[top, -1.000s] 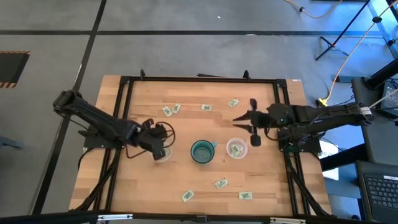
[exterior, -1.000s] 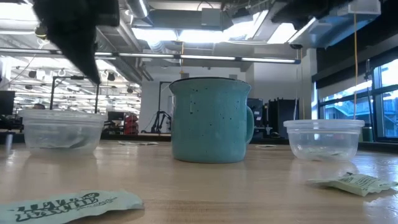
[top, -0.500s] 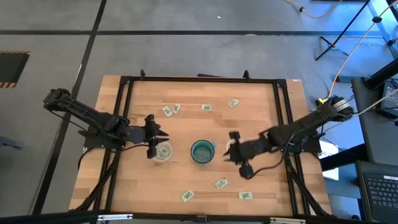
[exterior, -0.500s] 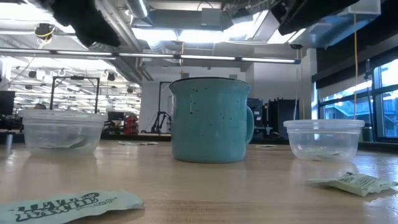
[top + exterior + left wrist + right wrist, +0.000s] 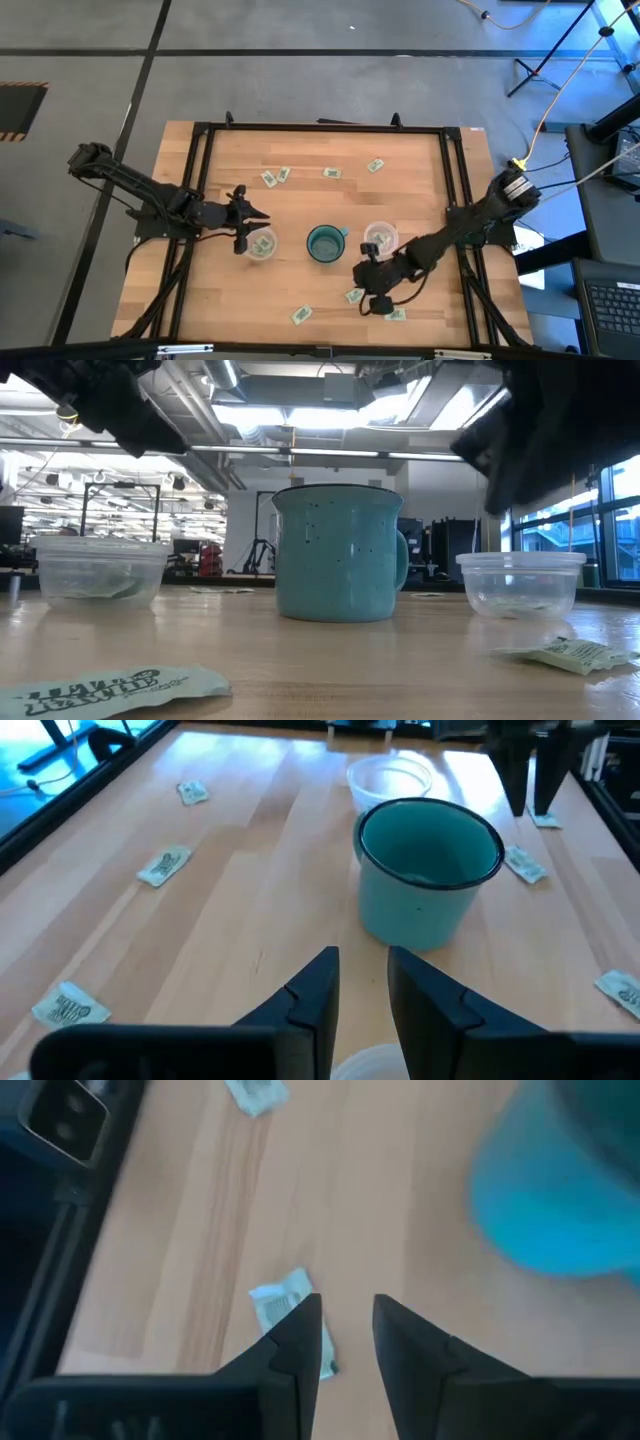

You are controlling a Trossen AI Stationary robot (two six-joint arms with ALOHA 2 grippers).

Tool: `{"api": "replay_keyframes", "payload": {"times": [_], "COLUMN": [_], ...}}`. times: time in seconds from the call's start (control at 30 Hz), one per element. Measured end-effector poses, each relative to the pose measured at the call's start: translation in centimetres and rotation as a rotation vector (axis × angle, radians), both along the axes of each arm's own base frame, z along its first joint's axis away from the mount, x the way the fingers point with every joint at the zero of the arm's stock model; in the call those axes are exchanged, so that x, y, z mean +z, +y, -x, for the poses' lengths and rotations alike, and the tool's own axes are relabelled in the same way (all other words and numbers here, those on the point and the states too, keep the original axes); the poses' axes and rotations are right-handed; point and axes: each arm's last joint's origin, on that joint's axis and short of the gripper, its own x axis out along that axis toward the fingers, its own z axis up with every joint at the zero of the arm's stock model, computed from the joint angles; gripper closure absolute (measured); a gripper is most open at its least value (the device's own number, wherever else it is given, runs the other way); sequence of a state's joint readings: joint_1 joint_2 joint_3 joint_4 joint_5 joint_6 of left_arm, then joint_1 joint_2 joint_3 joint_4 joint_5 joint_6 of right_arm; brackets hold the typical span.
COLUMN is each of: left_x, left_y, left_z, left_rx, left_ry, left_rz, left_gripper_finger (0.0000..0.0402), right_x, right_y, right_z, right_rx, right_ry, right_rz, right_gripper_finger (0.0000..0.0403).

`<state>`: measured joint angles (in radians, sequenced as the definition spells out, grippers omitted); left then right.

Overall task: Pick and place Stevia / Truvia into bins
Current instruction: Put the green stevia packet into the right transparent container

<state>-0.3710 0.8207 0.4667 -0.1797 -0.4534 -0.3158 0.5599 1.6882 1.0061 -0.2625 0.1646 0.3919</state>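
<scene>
The right pincer hangs low over the near part of the worktop, just beside a Stevia packet lying flat on the wood. In the right wrist view its two dark fingers stand a little apart with nothing between them, and that packet shows just past their tips.

The left pincer sits over the left bin, a clear cup with a packet or two inside. Its fingers are also slightly apart and empty, pointing toward the teal mug in the middle. The right bin stands on the mug's other side, with packets in it too.

More packets lie loose: a pair at the far left, one near them, one farther right, one near the front edge, and another by the right pincer.
</scene>
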Motion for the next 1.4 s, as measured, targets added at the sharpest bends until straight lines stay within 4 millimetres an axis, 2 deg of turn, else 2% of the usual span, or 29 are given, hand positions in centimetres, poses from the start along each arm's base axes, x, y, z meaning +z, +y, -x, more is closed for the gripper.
{"api": "replay_keyframes", "payload": {"times": [0.3,0.57,0.73,1.1,1.4], "left_x": [0.0,0.0,0.0,0.0,0.0], "left_y": [0.0,0.0,0.0,0.1,0.1], "left_z": [0.0,0.1,0.1,0.1,0.1], "left_rx": [-0.016,-0.027,-0.027,-0.011,-0.011], "left_ry": [0.001,0.009,0.009,0.007,0.007], "left_rz": [-0.047,-0.071,-0.071,-0.080,-0.080], "left_gripper_finger": [0.0320,0.0321,0.0322,0.0324,0.0322], "right_x": [-2.7,-5.5,-6.0,-6.1,-6.1], "right_y": [2.0,2.6,2.7,2.6,2.6], "right_z": [0.4,0.0,-0.1,-0.1,0.0], "right_rx": [0.015,0.000,-0.020,-0.013,0.004], "right_ry": [0.065,0.110,0.119,0.118,0.095], "right_rz": [-0.003,0.021,0.023,0.041,0.076], "right_gripper_finger": [0.0306,0.0306,0.0320,0.0396,0.0399]}}
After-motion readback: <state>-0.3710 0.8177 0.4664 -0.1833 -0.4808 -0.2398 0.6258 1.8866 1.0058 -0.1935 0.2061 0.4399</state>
